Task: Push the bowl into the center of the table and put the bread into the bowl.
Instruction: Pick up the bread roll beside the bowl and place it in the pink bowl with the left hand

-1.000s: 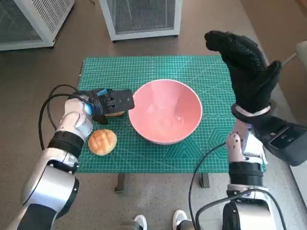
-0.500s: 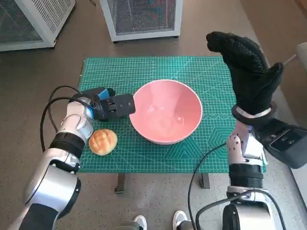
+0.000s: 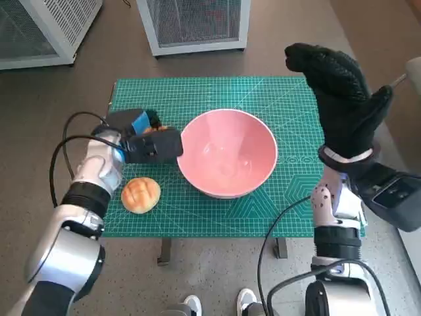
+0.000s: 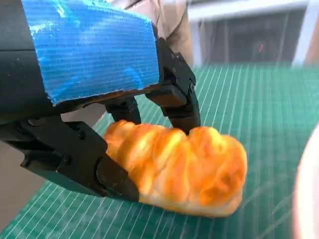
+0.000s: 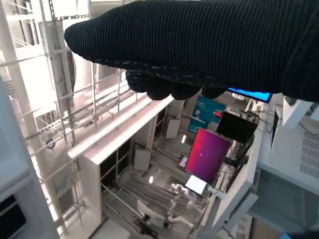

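Observation:
The pink bowl (image 3: 227,153) stands near the middle of the green mat (image 3: 197,95). My left hand (image 3: 145,138) grips a long golden bread (image 4: 184,167) just left of the bowl's rim; in the head view only a sliver of that bread (image 3: 158,129) peeks out behind the hand. A round bun (image 3: 141,195) lies on the mat near the front left. My right hand (image 3: 342,99), gloved, is raised high over the table's right side with its fingers apart, holding nothing; its glove (image 5: 199,45) points at the room.
Two white perforated cabinets (image 3: 194,23) (image 3: 39,29) stand on the floor behind the table. A black cable (image 3: 62,155) loops off my left forearm. A person's shoes (image 3: 247,301) show at the front edge.
My left hand has closed on the long bread beside the bowl. The right hand has stayed raised.

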Robot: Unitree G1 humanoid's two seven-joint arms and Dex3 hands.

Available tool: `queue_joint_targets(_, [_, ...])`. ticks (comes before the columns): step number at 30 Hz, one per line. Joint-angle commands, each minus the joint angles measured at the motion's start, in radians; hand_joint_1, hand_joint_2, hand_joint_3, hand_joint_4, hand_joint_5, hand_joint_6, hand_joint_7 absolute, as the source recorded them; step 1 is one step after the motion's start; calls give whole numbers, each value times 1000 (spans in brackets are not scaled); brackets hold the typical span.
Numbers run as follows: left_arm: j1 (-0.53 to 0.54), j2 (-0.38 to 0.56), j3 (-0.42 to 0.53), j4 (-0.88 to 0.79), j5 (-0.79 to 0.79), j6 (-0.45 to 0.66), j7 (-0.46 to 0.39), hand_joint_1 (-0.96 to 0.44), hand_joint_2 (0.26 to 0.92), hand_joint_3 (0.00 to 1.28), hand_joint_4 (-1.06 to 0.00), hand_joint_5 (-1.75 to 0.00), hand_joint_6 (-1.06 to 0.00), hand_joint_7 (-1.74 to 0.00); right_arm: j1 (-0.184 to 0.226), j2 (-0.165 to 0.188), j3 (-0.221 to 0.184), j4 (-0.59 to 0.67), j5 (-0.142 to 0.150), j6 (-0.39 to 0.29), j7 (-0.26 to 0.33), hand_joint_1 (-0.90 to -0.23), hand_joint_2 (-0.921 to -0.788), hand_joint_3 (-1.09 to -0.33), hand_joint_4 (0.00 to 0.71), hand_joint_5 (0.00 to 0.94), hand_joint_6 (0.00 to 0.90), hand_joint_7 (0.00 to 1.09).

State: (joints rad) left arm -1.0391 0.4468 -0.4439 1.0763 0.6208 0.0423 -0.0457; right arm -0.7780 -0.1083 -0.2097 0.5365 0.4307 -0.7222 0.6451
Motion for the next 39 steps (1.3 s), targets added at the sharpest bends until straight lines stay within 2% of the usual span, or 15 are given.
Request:
queue_joint_targets(1, [60,60,65,-243,-22,9,13,2,919,56,-688,-1209,-659,-1091,18,7,6,6,14,21,15,-601,-921,-647,240,3,21,609])
queue_joint_targets(11, [250,94,184,-828,-16,86,-29,3,913,36,-755,-1091,-662,-1136,19,8,6,8,23,27,26,-587,-921,-645,246,5,24,611])
queue_joint_targets(17, [313,65,193,-1040,-8,103,-74,3,908,30,-782,-1066,-669,-1126,17,8,7,9,28,34,30,-576,-921,-647,254,8,26,609])
queue_joint_targets(28, [357,40,130,-1102,9,-5,-113,2,899,16,-835,-1000,-687,-1109,21,6,6,3,35,48,39,-575,-921,-648,255,7,23,608])
queue_joint_targets(39, [332,-11,62,-938,12,-108,-155,2,918,26,-763,-1068,-651,-1159,33,-2,0,-18,46,70,48,-598,-921,-624,257,6,23,610])
